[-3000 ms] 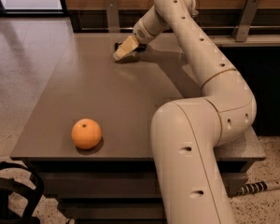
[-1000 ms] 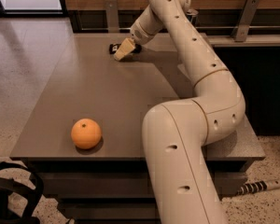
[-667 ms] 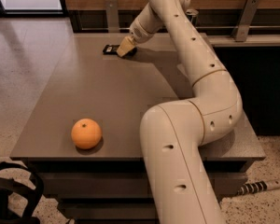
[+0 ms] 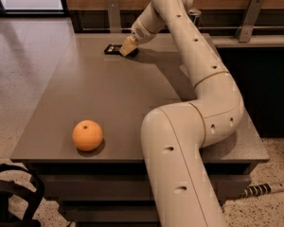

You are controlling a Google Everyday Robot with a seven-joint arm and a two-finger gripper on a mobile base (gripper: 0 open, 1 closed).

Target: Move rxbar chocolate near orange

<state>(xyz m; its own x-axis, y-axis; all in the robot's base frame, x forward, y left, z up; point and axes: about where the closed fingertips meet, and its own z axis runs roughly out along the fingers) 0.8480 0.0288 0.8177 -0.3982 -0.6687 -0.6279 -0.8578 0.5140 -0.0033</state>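
Observation:
The orange (image 4: pixel 87 135) sits near the front left corner of the grey table (image 4: pixel 99 93). The rxbar chocolate (image 4: pixel 112 49), a flat black bar, lies at the far side of the table. My gripper (image 4: pixel 128 48) is at the far end of the arm, low over the table and right at the bar's right end, which it partly hides.
A wooden wall with metal brackets (image 4: pixel 114 11) runs behind the table. The arm's big lower links (image 4: pixel 180 141) cover the table's right front part. A black cable or strap (image 4: pixel 9 193) lies on the floor at the front left.
The gripper has shifted slightly left at the far edge, and the black bar now shows more to the gripper's left. The orange has not moved.

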